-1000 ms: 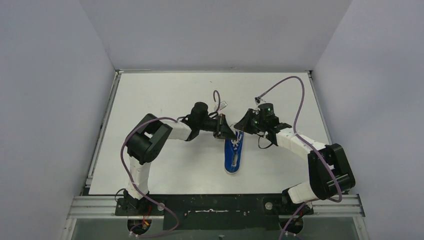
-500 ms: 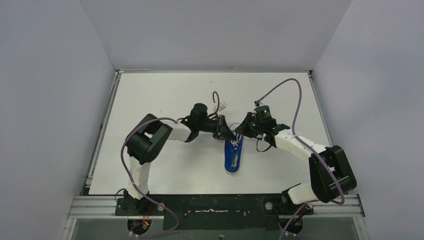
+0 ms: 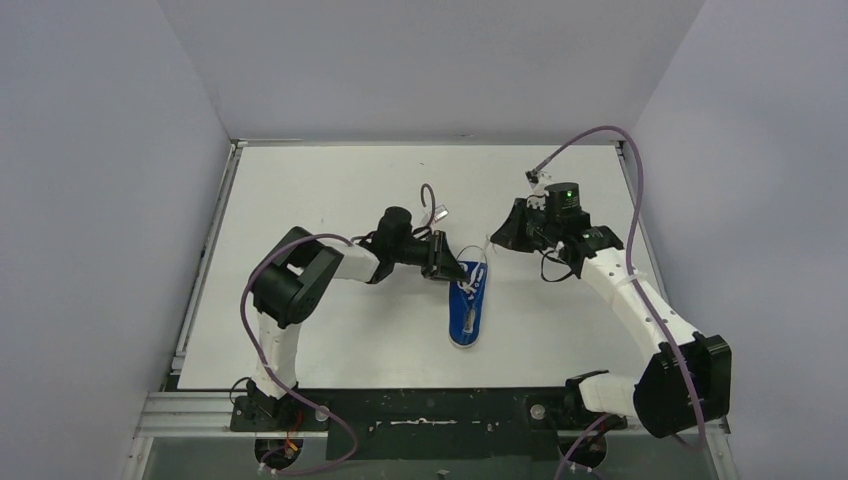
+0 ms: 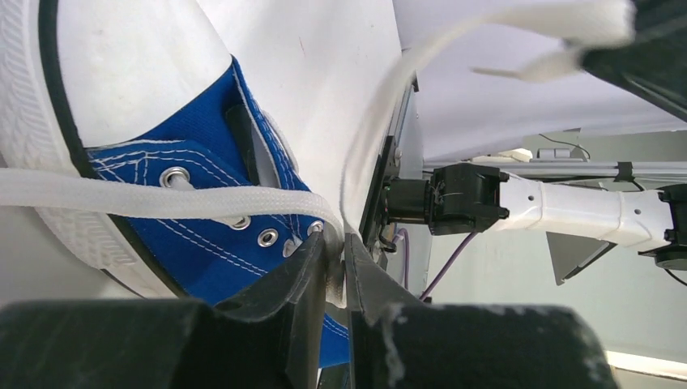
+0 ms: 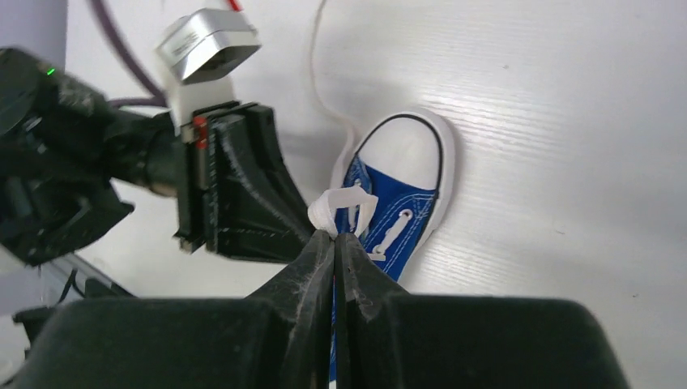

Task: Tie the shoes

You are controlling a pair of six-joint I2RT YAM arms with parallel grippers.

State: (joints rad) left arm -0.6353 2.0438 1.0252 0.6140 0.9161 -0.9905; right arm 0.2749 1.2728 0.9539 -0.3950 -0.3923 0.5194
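Middle of the white tabletop (image 3: 300, 200): a small blue canvas sneaker (image 3: 467, 308), sole down, lying lengthwise between the two arms. White toe cap (image 5: 409, 146) toward the far side, opening toward the arm bases.

At the left, left fingers (image 3: 446, 263) low against the sneaker's left flank, level with the lacing. Seen from the left wrist, closed almost completely, only a sliver left between the tips (image 4: 322, 258), and a strand of white lace (image 4: 154, 203) pinched in that sliver. Same strand drawn flat across the metal eyelets (image 4: 175, 176) before entering the pinch. Touching the blue canvas or just off it: cannot tell. A second stretch of lace rising from the pinch toward the upper right corner of that view, slack, ending at a blurred dark shape.

In the middle, white rubber rim and toe cap plain in the right wrist view. A loose lace end (image 5: 317, 89) trailing over the tabletop beyond the toe.

At the right, right fingers (image 3: 499, 238) raised above the sneaker and just right of its toe end, apart from the canvas. Tips (image 5: 324, 247) pressed fully together, gripping a small loop of lace (image 5: 340, 203) lifted over the eyelets. Black body of the left fingers just beside that loop, near the right fingers but with a gap between them.
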